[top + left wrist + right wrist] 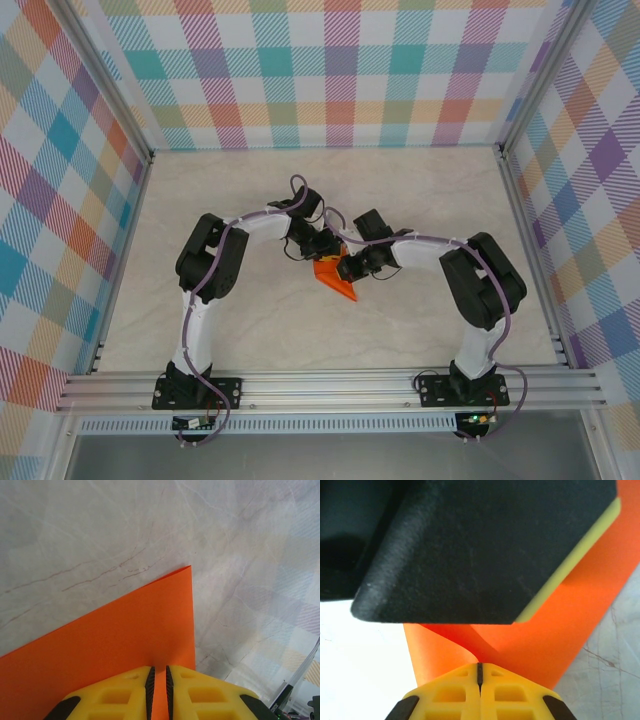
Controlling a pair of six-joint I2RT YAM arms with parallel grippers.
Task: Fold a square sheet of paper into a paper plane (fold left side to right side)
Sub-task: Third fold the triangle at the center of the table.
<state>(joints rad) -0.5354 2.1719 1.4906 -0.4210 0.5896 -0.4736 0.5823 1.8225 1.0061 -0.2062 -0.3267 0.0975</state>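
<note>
Holding the square sheet of paper (335, 279) at centre of table (250, 335): left gripper (159, 672), nearly closed, is pressing it down from 11 o'clock; right gripper (480, 666), fully closed, is nipping it from 2 o'clock.

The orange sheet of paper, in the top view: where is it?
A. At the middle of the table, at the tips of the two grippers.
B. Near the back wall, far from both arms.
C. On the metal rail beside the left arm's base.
A: the orange sheet of paper lies at mid-table, right at the tips of the left gripper and the right gripper.
</note>
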